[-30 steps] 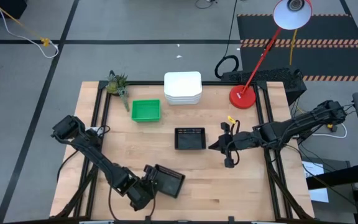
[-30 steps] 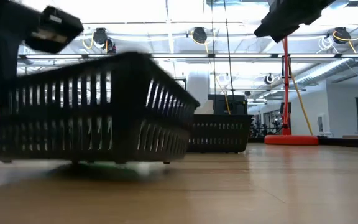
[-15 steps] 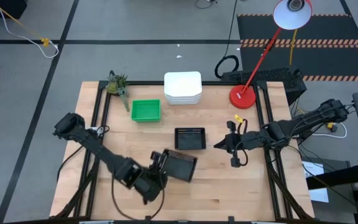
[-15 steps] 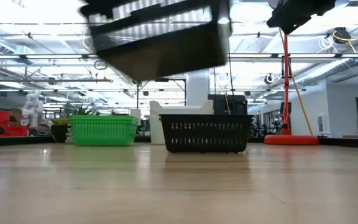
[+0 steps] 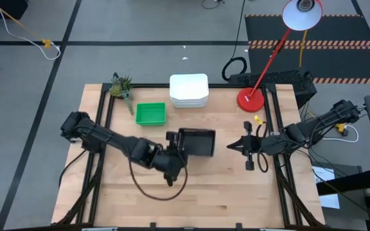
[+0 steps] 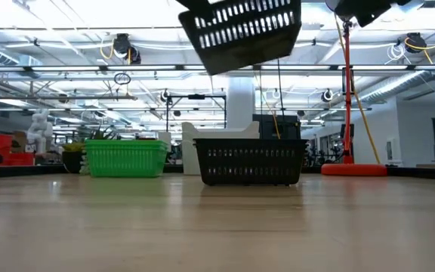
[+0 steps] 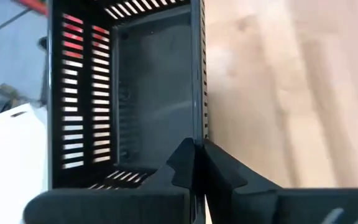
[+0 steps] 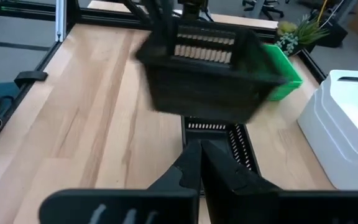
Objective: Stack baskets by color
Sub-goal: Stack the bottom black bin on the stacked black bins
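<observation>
Left gripper (image 5: 180,145) is pinched tight on the near wall of a black basket (image 5: 198,141), holding it in the air over the middle of the table. In the low view the carried basket hangs tilted, well above a second black basket (image 6: 251,162) resting on the wood. Looks like the lift is there to clear that one's rim so black can drop into black.

Right gripper (image 5: 250,149) is closed on nothing, parked off to the right of both baskets, apparently just keeping out of the way.

Other colours look sorted: green basket (image 5: 150,113) far left, white baskets (image 5: 189,90) stacked at the far edge. How many are in each pile I can't tell.

Table (image 5: 223,192) is bare light wood, dark framed. A plant (image 5: 121,86) sits at the far left corner, a red lamp base (image 5: 250,100) far right. Beyond is an open lab room with a grey floor and ceiling lights.
</observation>
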Robot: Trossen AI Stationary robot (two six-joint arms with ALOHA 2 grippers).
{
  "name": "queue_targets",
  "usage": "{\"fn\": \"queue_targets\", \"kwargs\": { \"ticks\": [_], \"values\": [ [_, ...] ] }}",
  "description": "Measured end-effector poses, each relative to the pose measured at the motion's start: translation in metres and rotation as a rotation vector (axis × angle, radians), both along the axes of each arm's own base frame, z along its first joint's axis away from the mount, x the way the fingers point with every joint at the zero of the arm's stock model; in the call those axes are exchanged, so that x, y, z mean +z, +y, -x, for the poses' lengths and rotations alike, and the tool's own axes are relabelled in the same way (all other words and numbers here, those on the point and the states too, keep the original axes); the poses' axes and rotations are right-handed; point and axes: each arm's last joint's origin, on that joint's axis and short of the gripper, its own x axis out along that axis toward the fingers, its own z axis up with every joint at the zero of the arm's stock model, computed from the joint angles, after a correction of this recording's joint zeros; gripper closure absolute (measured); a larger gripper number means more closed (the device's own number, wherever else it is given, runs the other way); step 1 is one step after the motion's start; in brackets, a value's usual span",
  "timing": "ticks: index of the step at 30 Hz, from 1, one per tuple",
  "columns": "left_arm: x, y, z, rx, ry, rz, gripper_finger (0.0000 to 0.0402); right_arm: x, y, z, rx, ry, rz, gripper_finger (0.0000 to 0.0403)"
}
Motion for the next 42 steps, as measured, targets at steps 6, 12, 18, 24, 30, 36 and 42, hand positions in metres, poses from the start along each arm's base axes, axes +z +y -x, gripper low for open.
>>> {"fn": "queue_targets", "kwargs": {
  "ticks": [6,12,18,24,30,36,42],
  "values": [
    [0.001,0.017,-0.006,0.074,-0.022,-0.019,0.0393,-0.001,-0.001,0.002,-0.023,0.010,0.013,0.0401],
    [-0.008,0.026,-0.008,0.110,-0.017,-0.010,0.0383,-0.001,-0.002,0.002,-0.024,0.015,0.015,0.0401],
    [-0.018,0.039,-0.012,0.185,-0.038,0.025,0.0388,-0.001,-0.002,0.002,-0.042,0.011,0.026,0.0401],
    [-0.031,0.047,-0.016,0.190,-0.041,0.069,0.0387,-0.002,-0.002,0.002,-0.048,0.013,0.033,0.0401],
    [-0.040,0.051,-0.019,0.203,-0.028,0.110,0.0384,-0.002,-0.003,0.002,-0.047,0.021,0.040,0.0401],
    [-0.059,0.046,-0.031,0.151,0.009,0.128,0.0393,-0.002,-0.004,0.003,-0.079,0.019,0.062,0.0401],
    [-0.080,0.047,-0.040,0.118,0.070,0.111,0.0379,-0.003,-0.004,0.003,-0.086,0.023,0.069,0.0401]
  ]
}}
